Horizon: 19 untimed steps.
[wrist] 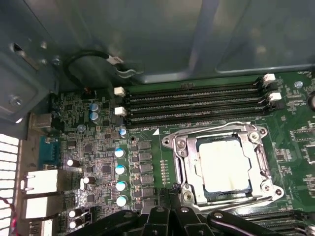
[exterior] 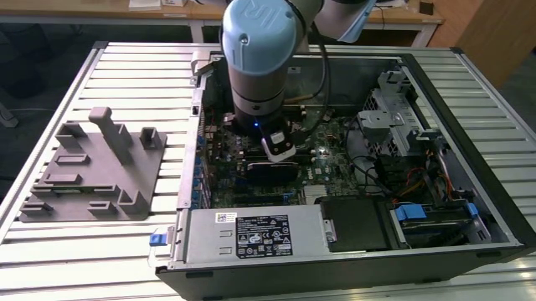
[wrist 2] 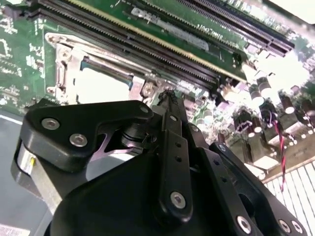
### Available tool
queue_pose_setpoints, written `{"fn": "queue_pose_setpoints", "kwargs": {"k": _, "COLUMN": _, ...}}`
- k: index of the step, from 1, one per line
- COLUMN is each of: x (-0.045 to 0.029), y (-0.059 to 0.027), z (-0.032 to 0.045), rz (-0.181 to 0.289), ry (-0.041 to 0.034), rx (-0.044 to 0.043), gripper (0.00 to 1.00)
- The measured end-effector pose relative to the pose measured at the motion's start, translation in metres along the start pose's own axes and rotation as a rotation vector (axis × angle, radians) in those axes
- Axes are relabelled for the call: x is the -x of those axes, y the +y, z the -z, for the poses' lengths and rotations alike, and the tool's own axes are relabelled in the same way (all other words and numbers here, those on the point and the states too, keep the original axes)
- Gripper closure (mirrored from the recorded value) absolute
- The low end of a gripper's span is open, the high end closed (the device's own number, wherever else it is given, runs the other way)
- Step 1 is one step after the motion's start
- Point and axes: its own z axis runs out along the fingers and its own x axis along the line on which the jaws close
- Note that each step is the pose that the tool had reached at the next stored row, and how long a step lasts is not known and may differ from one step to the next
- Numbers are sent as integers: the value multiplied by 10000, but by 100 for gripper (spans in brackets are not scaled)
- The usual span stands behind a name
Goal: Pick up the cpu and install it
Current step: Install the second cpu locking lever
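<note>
You have the grey fixture (exterior: 92, 169) lying on the slatted table (exterior: 125, 69), well to the exterior view's left of the open computer case (exterior: 469, 94); take the case as the landmark. The fixture's slots and upright posts face up, and it sits apart from the case wall.

Inside the case, your arm (exterior: 260, 56) reaches straight down over the motherboard (exterior: 335, 157), near the middle of the case. The gripper (wrist 2: 167, 98) hangs just above the board; the jaws are together, with nothing between them.

In the first wrist view, the memory slots (wrist: 197, 101) run in parallel rows along the case's back wall side. Just beside them sits the socket frame (wrist: 221, 164), its metal surround lying around the cpu (wrist: 224, 164). The cpu lies flat inside the socket, silver top up, edges square to the frame. The black linkages of the gripper show close beside the frame's near edge, not touching the cpu.

Toward the exterior view's right of the case interior you have the drive cage (exterior: 390, 100), and at the case's near edge the power supply (exterior: 251, 235).
</note>
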Motion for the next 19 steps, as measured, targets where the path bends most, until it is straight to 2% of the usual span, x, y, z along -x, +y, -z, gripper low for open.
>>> {"fn": "queue_pose_setpoints", "kwargs": {"k": 7, "x": -3, "y": 71, "z": 169, "rz": -2, "ry": -1, "rx": 0, "gripper": 89}}
{"fn": "queue_pose_setpoints", "kwargs": {"k": 9, "x": -4, "y": 85, "z": 202, "rz": -20, "ry": -14, "rx": -50, "gripper": 89}}
{"fn": "queue_pose_setpoints", "kwargs": {"k": 10, "x": -4, "y": 91, "z": 212, "rz": -40, "ry": -33, "rx": -145, "gripper": 89}}
{"fn": "queue_pose_setpoints", "kwargs": {"k": 11, "x": -3, "y": 94, "z": 217, "rz": -63, "ry": -55, "rx": -278, "gripper": 89}}
{"fn": "queue_pose_setpoints", "kwargs": {"k": 15, "x": 1, "y": 104, "z": 218, "rz": -134, "ry": -172, "rx": -967, "gripper": 89}}
{"fn": "queue_pose_setpoints", "kwargs": {"k": 16, "x": 7, "y": 110, "z": 216, "rz": -150, "ry": -192, "rx": -1094, "gripper": 89}}
{"fn": "queue_pose_setpoints", "kwargs": {"k": 17, "x": 17, "y": 120, "z": 213, "rz": -162, "ry": -205, "rx": -1168, "gripper": 89}}
{"fn": "queue_pose_setpoints", "kwargs": {"k": 19, "x": 38, "y": 144, "z": 205, "rz": -181, "ry": -222, "rx": -1256, "gripper": 89}}
